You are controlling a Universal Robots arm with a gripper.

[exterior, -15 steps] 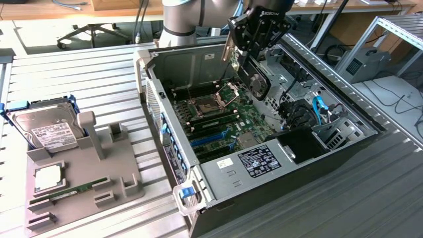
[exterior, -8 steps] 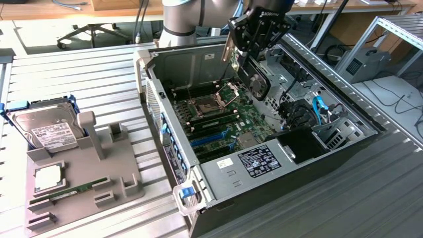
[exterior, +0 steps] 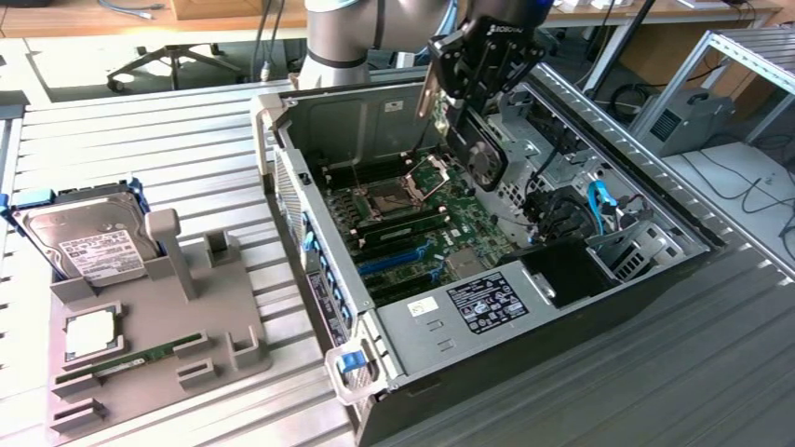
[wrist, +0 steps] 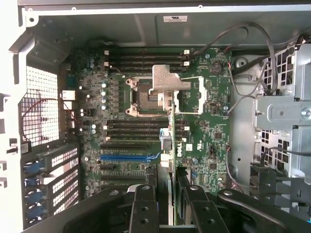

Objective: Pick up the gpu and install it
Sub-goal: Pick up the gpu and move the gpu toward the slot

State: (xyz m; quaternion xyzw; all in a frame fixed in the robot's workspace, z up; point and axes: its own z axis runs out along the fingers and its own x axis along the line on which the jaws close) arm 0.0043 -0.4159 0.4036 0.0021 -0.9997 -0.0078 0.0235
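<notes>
The gpu (exterior: 482,158) hangs edge-down above the open computer case (exterior: 410,317), its black shroud and round fan facing the exterior view's right. My gripper (exterior: 470,93) is shut on its upper edge. In the wrist view the gpu (wrist: 172,145) appears as a thin edge-on card between my black fingers (wrist: 145,208), with the gripper (wrist: 171,206) shut around it. It hovers over the green motherboard (wrist: 204,111), near the processor socket (wrist: 155,97). The blue expansion slot (wrist: 124,157) and black slots lie beside the card's line, apart from it.
A grey fixture (exterior: 162,326) at the exterior view's left carries a silver hard drive (exterior: 89,244), a small square chip (exterior: 89,333) and a green memory stick (exterior: 130,358). Inside the case, a drive cage (wrist: 282,116) and cables (exterior: 597,209) crowd one side.
</notes>
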